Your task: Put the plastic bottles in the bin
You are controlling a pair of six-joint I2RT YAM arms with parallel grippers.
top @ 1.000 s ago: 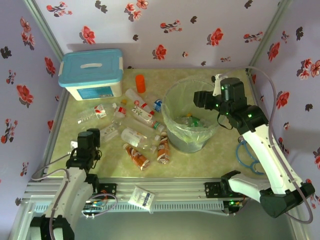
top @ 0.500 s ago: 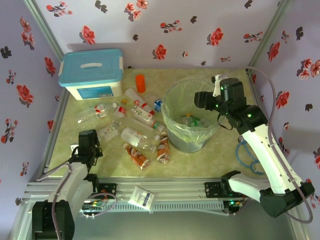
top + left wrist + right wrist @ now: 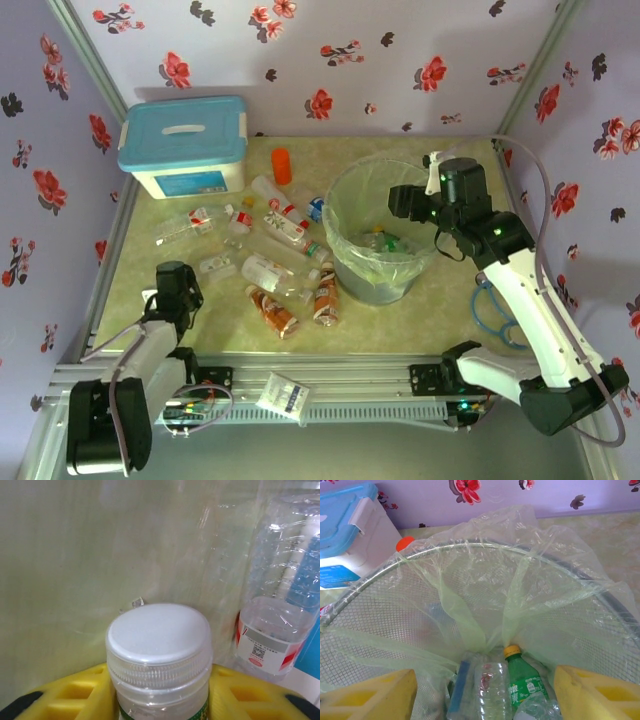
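Left gripper [image 3: 174, 278] is sitting low over the near-left part of the table [image 3: 140, 240]. In the left wrist view its yellow fingers [image 3: 70, 695] are pressing on either side of a white-capped bottle [image 3: 159, 645], just under the cap, so it is judged to be closed on that bottle. Right gripper [image 3: 408, 200] is hovering above the bin [image 3: 345, 195] with its jaws spread wide and nothing between them.

**Handling**
- The bottles are showing thin clear walls and look empty. They are likely light, easily dented and slippery along the body.
- The neck and the ribbed ring under the cap are probably the stiffest part, so a hold there is the preferred one.
- A squeeze at mid-body is likely to buckle the wall and let the bottle slide out.

**Position**
- The white-capped bottle is lying between the left fingers, well apart from the bin, which is standing to the right of centre.
- The loose bottles [image 3: 272, 255] are lying on their sides in a cluster between the left gripper and the bin.
- A red-labelled bottle [image 3: 265, 640] is lying just beside the held one.
- Several bottles are resting at the bottom of the bin liner, among them a yellow-capped bottle [image 3: 521, 682], directly beneath the right gripper.
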